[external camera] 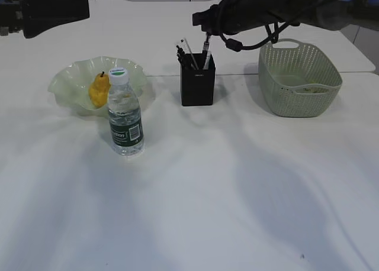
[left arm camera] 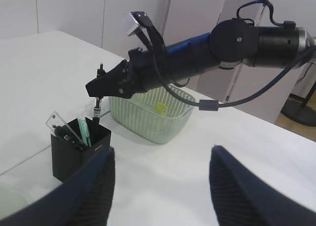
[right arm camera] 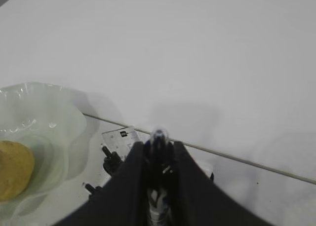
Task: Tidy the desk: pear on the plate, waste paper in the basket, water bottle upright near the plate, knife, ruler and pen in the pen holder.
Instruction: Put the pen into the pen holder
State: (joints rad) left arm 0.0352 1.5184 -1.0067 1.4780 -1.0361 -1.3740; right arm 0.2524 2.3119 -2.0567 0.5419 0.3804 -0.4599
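The white, smooth table (external camera: 237, 188) is carrying everything. My right arm (left arm camera: 222, 43), a matte black tube trailing a looped cable, is reaching across the middle above it. The oval sage-green basket (external camera: 299, 84), with its perforated woven-look wall, is sitting at the right, and a yellow scrap of waste paper (left arm camera: 160, 107) is lying inside it. At the left the plate (external camera: 71, 76), translucent pale green with a ruffled rim, is cradling the yellow-orange pear (external camera: 98, 90), dark stem up. The water bottle (external camera: 125, 114), clear ribbed plastic with a dark label and pale cap, is standing upright just in front of the plate. In the middle the pen holder (external camera: 198, 84), a matte black square cup, is housing the clear flat ruler (left arm camera: 59, 123) and other slim pieces, all leaning.

My right gripper (left arm camera: 100, 86) is pinching a slim dark pen (left arm camera: 97, 110) upright, its lower end dipping just into the holder's mouth. My left gripper (left arm camera: 160, 186) is hovering high with its rounded black fingers (left arm camera: 89, 191) spread wide, holding nothing.
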